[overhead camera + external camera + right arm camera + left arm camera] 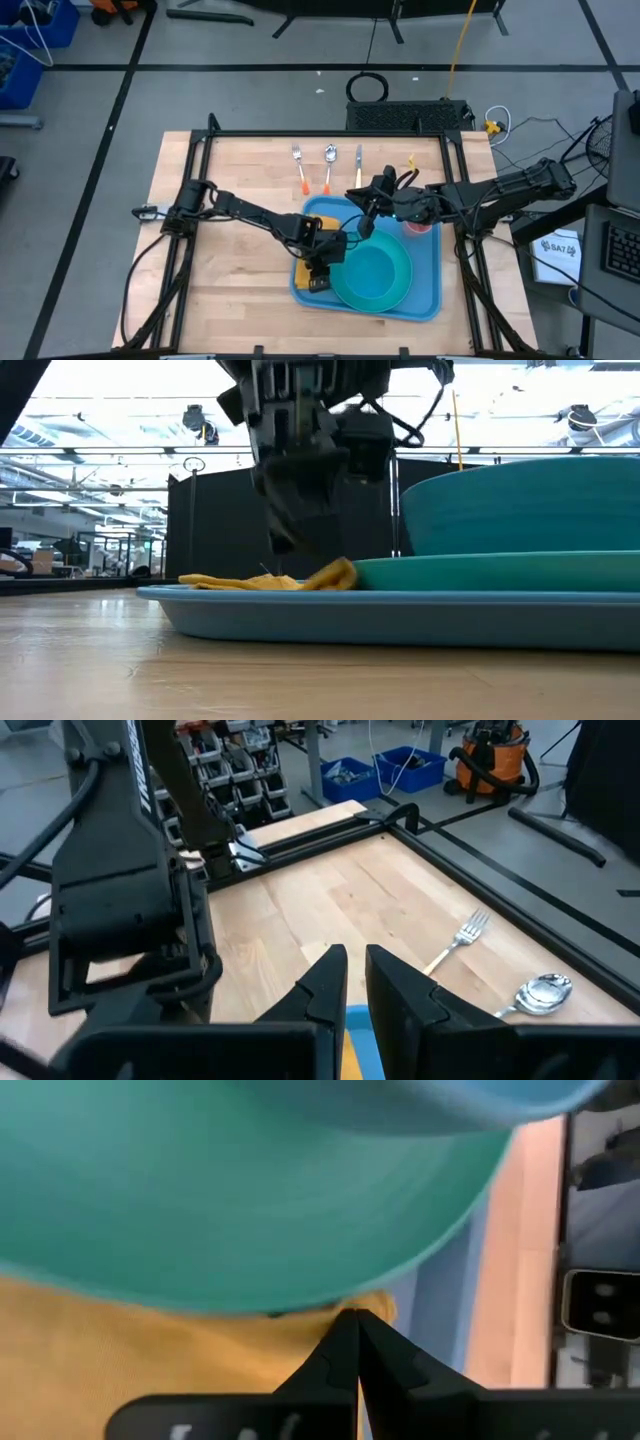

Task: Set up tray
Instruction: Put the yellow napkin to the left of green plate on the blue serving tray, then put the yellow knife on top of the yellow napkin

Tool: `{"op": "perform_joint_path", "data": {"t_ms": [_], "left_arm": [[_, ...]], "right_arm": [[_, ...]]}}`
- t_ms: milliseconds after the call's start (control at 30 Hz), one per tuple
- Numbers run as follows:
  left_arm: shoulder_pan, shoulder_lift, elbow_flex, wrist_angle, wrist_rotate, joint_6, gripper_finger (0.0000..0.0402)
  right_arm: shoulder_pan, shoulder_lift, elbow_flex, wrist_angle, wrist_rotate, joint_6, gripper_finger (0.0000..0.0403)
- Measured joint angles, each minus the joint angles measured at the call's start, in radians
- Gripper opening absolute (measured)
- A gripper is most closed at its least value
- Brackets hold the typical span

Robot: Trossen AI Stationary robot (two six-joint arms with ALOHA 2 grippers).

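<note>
The blue tray [425,290] lies right of the table's middle. On it rest a round teal plate [378,275], a yellow napkin [305,272] at its left end, and a red cup [418,226] near its far right. My left gripper [357,1318] is shut and points down over the napkin [120,1350], right beside the plate's rim [330,1285]. My right gripper [356,965] hovers over the tray's far edge [345,203] with only a narrow gap between its fingers, holding nothing. My left gripper's shut fingertips come from above at the yellow napkin's [270,581] part next to the plate's rim. The low view shows a small gap under the gripper [283,545], and I cannot tell whether it touches the cloth, which lies rumpled on the tray.
A fork [298,165], a spoon [329,163] and a knife [358,165] lie side by side on the wood beyond the tray's far edge; the fork [462,942] and spoon [535,995] also show ahead of my right gripper. Bare wood stretches left of the tray.
</note>
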Motion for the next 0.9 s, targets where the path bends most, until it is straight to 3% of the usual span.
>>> {"op": "perform_joint_path", "data": {"t_ms": [333, 467, 800, 900], "left_arm": [[-0.025, 0.031, -0.001, 0.061, -0.05, -0.036, 0.0], [-0.019, 0.03, 0.0, 0.123, -0.01, -0.074, 0.0], [-0.023, 0.017, -0.002, 0.04, 0.036, -0.076, 0.0], [-0.023, -0.035, -0.002, 0.013, -0.008, -0.072, 0.0]], "right_arm": [[0.0, 0.0, 0.0, 0.012, 0.0, 0.0, 0.0034], [0.001, 0.0, 0.0, 0.015, 0.0, 0.0, 0.0034], [0.001, 0.0, 0.0, 0.021, 0.0, 0.0, 0.0034], [0.002, 0.0, 0.0, 0.021, 0.0, 0.0, 0.0034]]}}
